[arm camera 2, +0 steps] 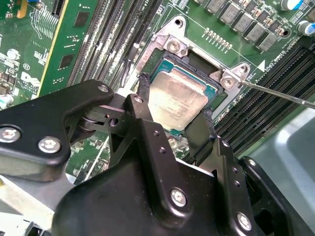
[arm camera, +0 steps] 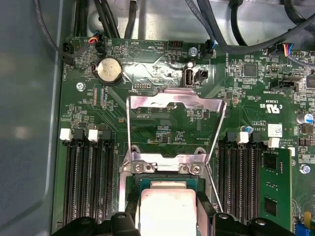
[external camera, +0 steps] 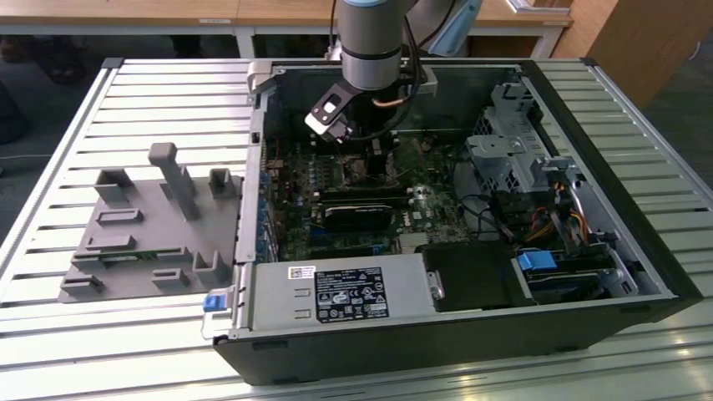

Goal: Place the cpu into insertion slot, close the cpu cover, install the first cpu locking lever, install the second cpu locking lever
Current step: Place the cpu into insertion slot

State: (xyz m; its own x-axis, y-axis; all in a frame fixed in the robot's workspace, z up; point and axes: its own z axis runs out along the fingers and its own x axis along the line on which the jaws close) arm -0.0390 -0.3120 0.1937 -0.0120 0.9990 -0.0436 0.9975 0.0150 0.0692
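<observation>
While a silver slatted metal table point(external camera: 67, 109) is loaded with an open black computer case point(external camera: 446, 355) and, at the exterior view's left, a grey moulded parts fixture point(external camera: 145, 225), the grey robot arm point(external camera: 370, 42) is lowered into the case over the green motherboard point(arm camera: 98, 113). The black two-fingered gripper point(arm camera 2: 175, 98) is set narrow, its fingers point(arm camera 2: 143, 96) pressed against opposite edges of the pale silver square cpu point(arm camera 2: 179, 91), which is seen within the silver-rimmed square insertion slot point(arm camera 2: 173, 46). The thin silver cpu cover frame point(arm camera: 147, 102) is stood open beyond it. A thin wire locking lever point(arm camera 2: 275, 93) is angled away across long black memory slots point(arm camera 2: 113, 29).
</observation>
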